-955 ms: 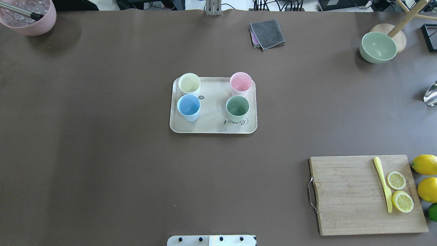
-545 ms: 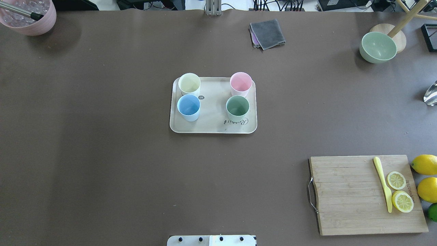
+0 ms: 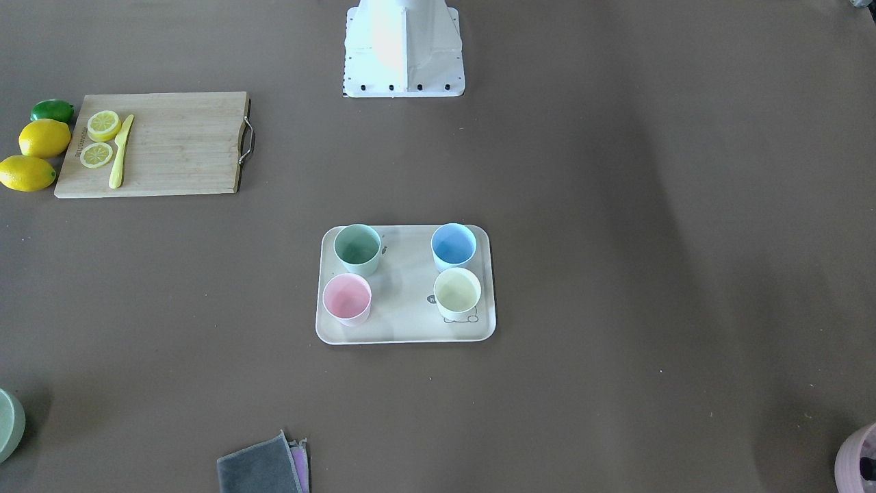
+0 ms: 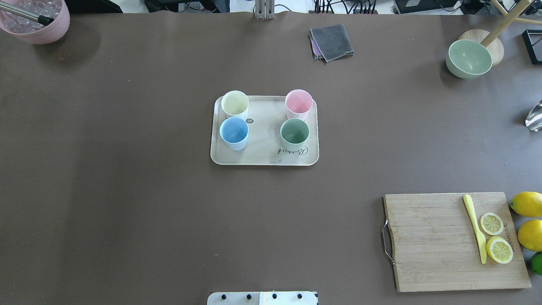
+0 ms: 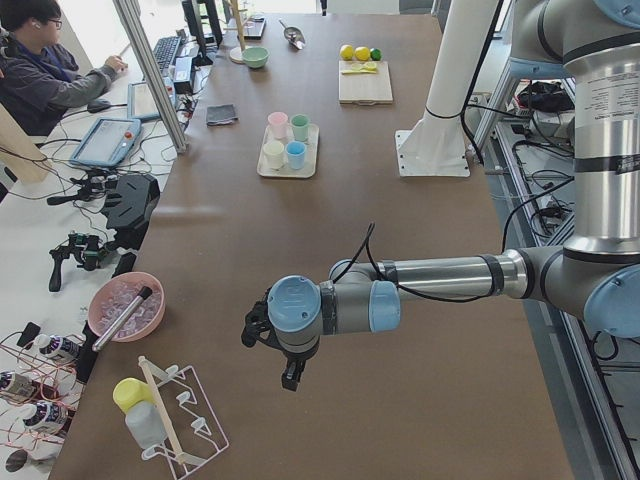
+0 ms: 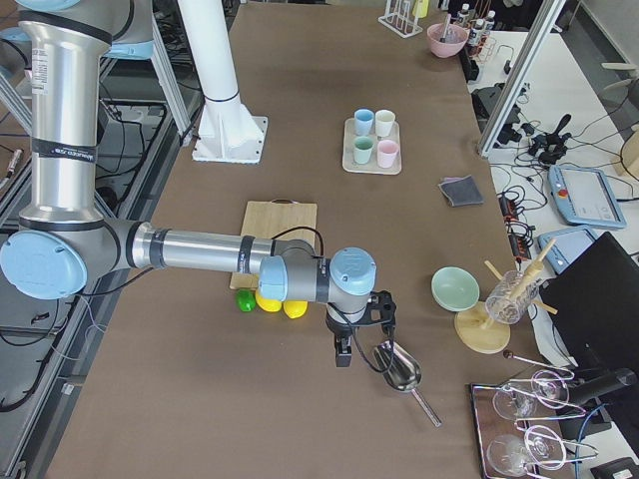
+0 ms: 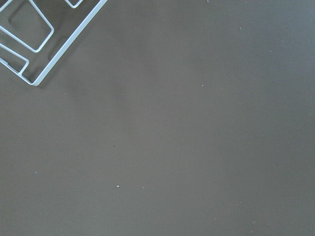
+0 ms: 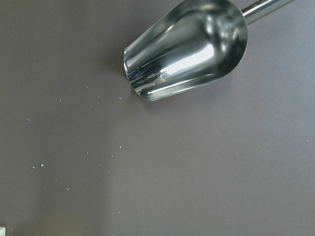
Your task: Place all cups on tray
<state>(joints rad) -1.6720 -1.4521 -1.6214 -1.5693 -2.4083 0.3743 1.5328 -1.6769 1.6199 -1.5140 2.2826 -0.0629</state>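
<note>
The cream tray [image 4: 262, 159] lies at the table's middle with all the cups standing upright on it: pale yellow [image 4: 235, 103], pink [image 4: 299, 101], light blue [image 4: 233, 130] and mint green [image 4: 294, 131]. The front-facing view shows the same tray [image 3: 404, 329] and cups. Neither gripper appears in the overhead or front views. My left gripper [image 5: 285, 375] hangs far from the tray at the table's left end. My right gripper [image 6: 344, 354] hangs at the right end, over bare table. Whether either one is open or shut I cannot tell.
A wooden cutting board [image 4: 432, 241] with lemon slices and a yellow knife lies front right, whole lemons beside it. A green bowl [image 4: 468, 57], grey cloth [image 4: 332, 41] and pink pot [image 4: 36, 21] sit along the far edge. A metal scoop [image 8: 187, 49] lies under my right wrist, a wire rack [image 7: 29, 44] near my left.
</note>
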